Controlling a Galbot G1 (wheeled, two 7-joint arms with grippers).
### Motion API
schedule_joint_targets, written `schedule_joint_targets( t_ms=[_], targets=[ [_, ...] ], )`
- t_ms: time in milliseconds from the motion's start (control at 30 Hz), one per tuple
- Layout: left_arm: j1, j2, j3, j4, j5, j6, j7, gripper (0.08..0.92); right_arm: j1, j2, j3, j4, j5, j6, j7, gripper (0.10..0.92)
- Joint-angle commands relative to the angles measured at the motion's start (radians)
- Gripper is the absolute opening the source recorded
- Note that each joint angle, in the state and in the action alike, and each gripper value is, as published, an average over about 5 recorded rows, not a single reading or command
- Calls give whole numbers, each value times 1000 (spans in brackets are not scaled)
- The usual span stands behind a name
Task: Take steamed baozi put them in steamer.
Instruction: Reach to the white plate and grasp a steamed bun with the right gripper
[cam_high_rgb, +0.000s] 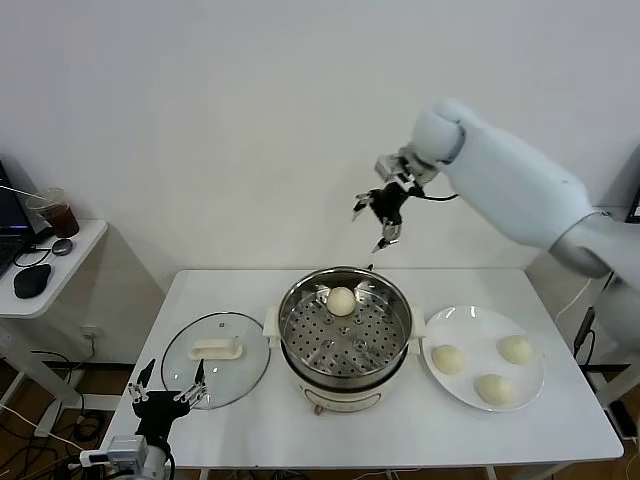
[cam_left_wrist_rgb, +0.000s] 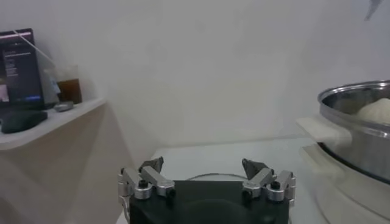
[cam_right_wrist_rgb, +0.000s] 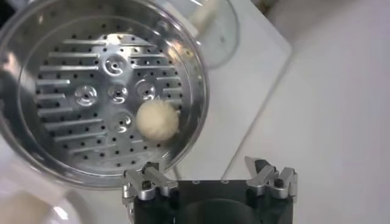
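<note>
Steamer (cam_high_rgb: 345, 335): worktop centre; one baozi (cam_high_rgb: 341, 300) at tray's far rim.
Plate (cam_high_rgb: 483, 343): three baozi, robot's right.
Right gripper (cam_high_rgb: 381, 214): raised above steamer, wide, empty.
Left gripper (cam_high_rgb: 166, 384): low beside glass lid (cam_high_rgb: 215, 358), wide, idle.
Risk: soft buns may dent or slip in grasp; crowding the far rim.

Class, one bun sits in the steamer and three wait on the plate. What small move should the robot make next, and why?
Probably swing the right tool across and down toward the plate to reach a bun. That tool hangs open and empty above the steamer, where one bun already lies on the tray, and the plate is on its side. The left tool waits open by the glass lid.
</note>
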Motion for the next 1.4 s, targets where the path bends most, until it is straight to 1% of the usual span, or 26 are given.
schedule_joint_targets(
  t_ms=[33, 133, 233, 300, 400, 733, 1067, 1400],
  targets=[
    [-2, 5, -4, 0, -1, 1, 1, 823, -54, -234, -12, 195, 5, -294, -14, 823],
    [-4, 7, -3, 2, -1, 3, 3, 823, -133, -300, 4, 269, -61, -258, -11, 823],
    [-5, 17, -1, 4, 0, 4, 3, 823, -222, -356, 26, 337, -180, -217, -6, 823],
    [-4, 25, -3, 3, 0, 5, 4, 823, -279, -377, 46, 364, -243, -201, -4, 823],
    [-2, 29, -13, 1, 0, 6, 5, 823, -368, -385, 94, 370, -298, -187, 3, 823],
    [7, 26, -10, 10, 13, 5, 4, 823, -584, -333, 264, 322, -348, -180, 21, 823],
    [8, 26, -5, 13, 27, 6, 8, 823, -640, -278, 315, 254, -382, -151, 90, 823],
    [13, 24, -5, 14, 29, 6, 9, 823, -681, -246, 351, 225, -425, -131, 56, 823]
  ],
)
